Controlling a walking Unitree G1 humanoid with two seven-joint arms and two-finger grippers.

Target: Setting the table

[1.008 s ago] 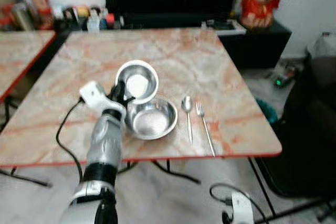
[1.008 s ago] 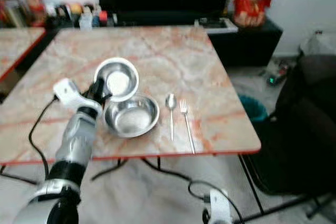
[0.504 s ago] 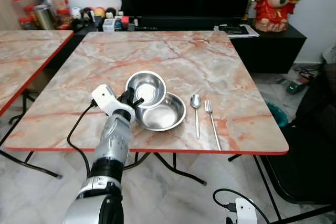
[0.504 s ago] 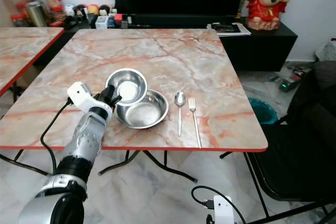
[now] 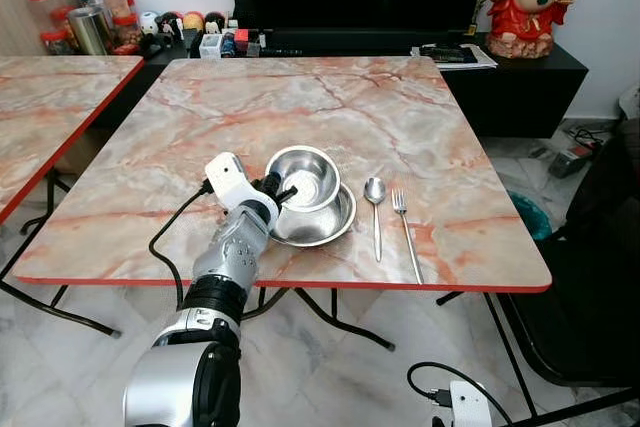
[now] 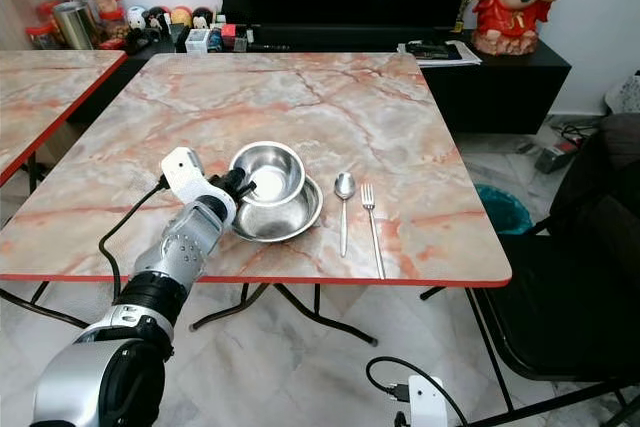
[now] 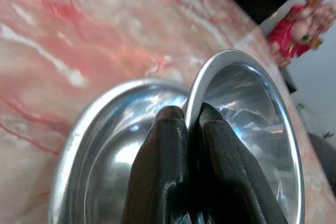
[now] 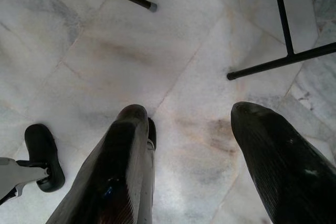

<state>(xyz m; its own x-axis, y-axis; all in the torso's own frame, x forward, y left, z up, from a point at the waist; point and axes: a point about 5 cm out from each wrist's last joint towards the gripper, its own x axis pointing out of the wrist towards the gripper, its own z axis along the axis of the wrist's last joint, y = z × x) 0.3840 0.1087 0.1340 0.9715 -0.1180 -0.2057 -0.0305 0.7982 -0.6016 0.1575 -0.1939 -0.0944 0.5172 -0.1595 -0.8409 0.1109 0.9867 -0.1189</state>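
Left gripper (image 7: 190, 129): pinching rim of small bowl (image 5: 304, 177), held tilted above large bowl (image 5: 330, 222) on surface (image 5: 300, 107); the pinch is plain in the wrist view. Spoon (image 5: 375, 202), fork (image 5: 404, 227): beside bowls. Right gripper (image 8: 194, 145): spread, empty, above floor (image 8: 105, 51).

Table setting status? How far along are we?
Done: spoon and fork lie side by side on the table, right of the large bowl. In hand: the left gripper pinches the small bowl's rim, one finger outside, one inside, holding it over the large bowl. Left: set it down and let go. The right gripper hangs open over the floor.
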